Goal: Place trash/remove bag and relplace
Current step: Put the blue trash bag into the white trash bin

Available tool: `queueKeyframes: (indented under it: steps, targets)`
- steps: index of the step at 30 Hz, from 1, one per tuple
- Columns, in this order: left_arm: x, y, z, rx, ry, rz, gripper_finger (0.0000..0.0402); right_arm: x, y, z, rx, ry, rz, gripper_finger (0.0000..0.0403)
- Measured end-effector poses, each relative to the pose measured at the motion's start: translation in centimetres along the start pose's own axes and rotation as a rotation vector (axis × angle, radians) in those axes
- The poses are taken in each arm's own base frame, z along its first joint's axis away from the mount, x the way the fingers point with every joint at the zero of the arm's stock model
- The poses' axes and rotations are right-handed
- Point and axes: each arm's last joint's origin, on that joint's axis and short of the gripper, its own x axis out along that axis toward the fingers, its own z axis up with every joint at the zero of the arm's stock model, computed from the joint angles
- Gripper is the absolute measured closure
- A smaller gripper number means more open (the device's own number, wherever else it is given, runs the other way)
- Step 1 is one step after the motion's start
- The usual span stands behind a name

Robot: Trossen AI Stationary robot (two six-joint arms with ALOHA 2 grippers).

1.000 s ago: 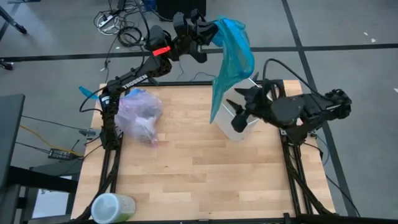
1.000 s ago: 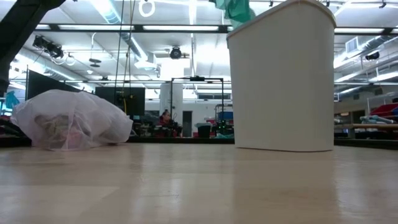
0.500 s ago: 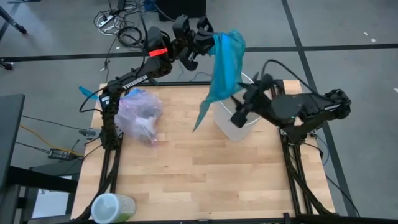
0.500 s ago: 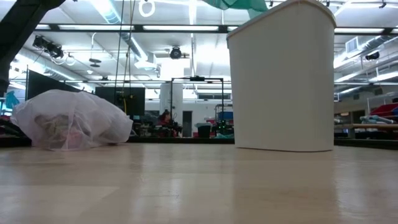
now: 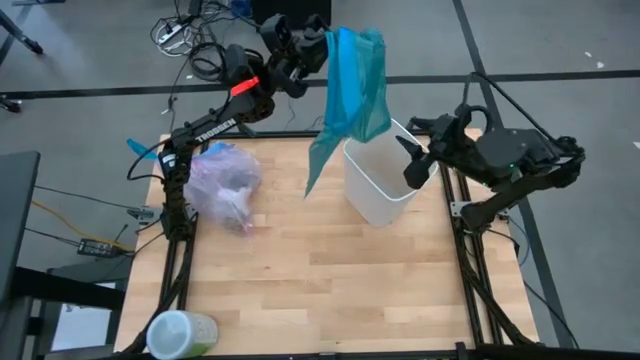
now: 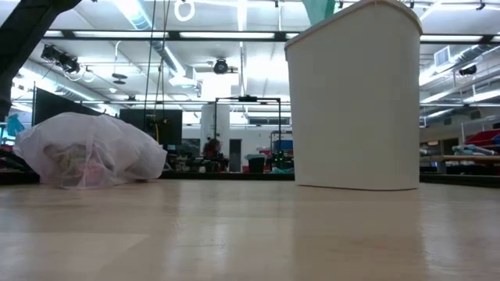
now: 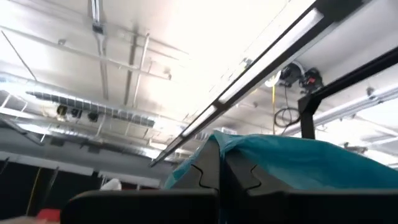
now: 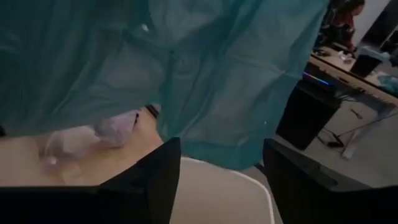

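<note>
The step in hand looks like lining the white plastic bin (image 5: 378,186) with the translucent teal plastic bag (image 5: 350,95). The left gripper (image 5: 312,52), clenched on the bag's top edge, holds it high above the bin's far side. The right gripper (image 5: 418,168) hovers at the bin's rim, fingers spread and holding nothing. To do it well, the right gripper should catch the hanging edge and spread the mouth before the bag is lowered; slack film may miss the rim. The light wooden desk (image 5: 330,290) also carries the tied pale pink-lavender plastic liner full of trash (image 5: 225,185), well apart from the bin. Beyond lies grey floor with cables (image 5: 190,40).
</note>
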Motion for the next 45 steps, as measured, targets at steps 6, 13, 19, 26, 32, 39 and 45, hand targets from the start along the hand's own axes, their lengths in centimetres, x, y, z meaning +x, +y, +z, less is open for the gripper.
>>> queueKeyframes:
  steps: [6,13,19,26,32,39,45]
  targets:
    - [0.3,-0.8,0.0,-0.007,-0.053,-0.021,0.0397,2.3,0.0,-0.2,-0.058,0.031,-0.053,0.0179]
    - [0.2,0.0,0.2,-0.136,-0.333,0.304,0.0399,2.5,-0.3,-0.3,-0.021,0.047,0.039,0.0189]
    - [0.0,0.5,0.2,-0.407,-0.465,0.364,0.0399,-0.3,-2.5,-0.3,-0.012,0.03,0.082,0.0201]
    - [0.3,0.6,-1.5,-0.467,-0.365,0.342,0.04,-3.2,-6.3,0.0,0.142,-0.034,0.123,0.0202]
    - [1.8,0.6,-4.0,-0.577,-0.438,0.223,0.04,-3.9,-7.1,-0.1,0.147,-0.045,0.144,0.0202]
    - [2.1,1.6,-7.7,-0.682,-0.357,0.284,0.04,-3.9,-6.6,-0.8,0.066,0.0,0.161,0.0202]
    - [2.6,0.7,-6.6,-0.69,-0.307,0.14,0.04,-4.1,-6.7,-0.9,0.065,0.001,0.204,0.0203]
